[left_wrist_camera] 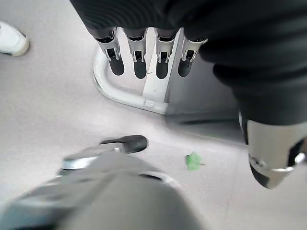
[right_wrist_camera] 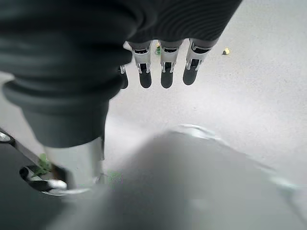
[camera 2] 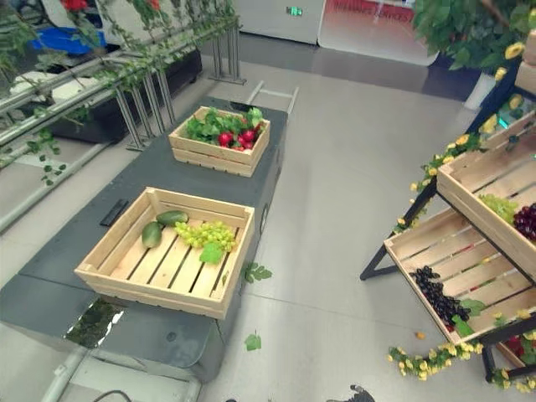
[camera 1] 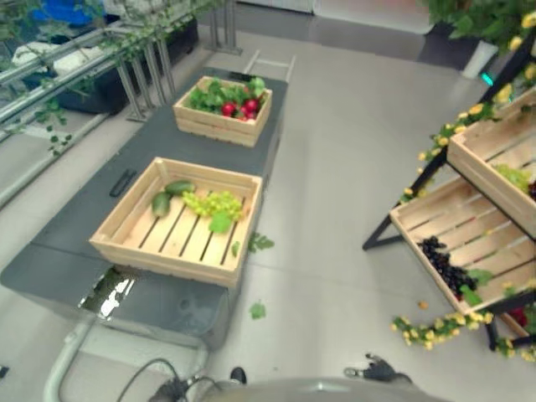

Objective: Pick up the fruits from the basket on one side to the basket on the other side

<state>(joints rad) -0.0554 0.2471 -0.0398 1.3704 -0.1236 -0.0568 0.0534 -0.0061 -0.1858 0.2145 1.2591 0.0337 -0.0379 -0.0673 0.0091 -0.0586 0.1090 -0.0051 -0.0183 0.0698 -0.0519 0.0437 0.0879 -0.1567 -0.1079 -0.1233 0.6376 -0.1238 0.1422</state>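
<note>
Left hand (left_wrist_camera: 153, 52) hanging over the floor (left_wrist_camera: 48, 96), fingers straight and relaxed, right hand (right_wrist_camera: 158, 57) likewise, both empty

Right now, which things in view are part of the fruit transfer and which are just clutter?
Part of the job:
- near crate with green grapes and two green fruits
- far crate with red fruit and leaves
- shelf crates with dark grapes
- left hand and right hand, both open, holding nothing

Lying about:
- loose leaves on the floor
- yellow flower garland
- white shoe
</note>
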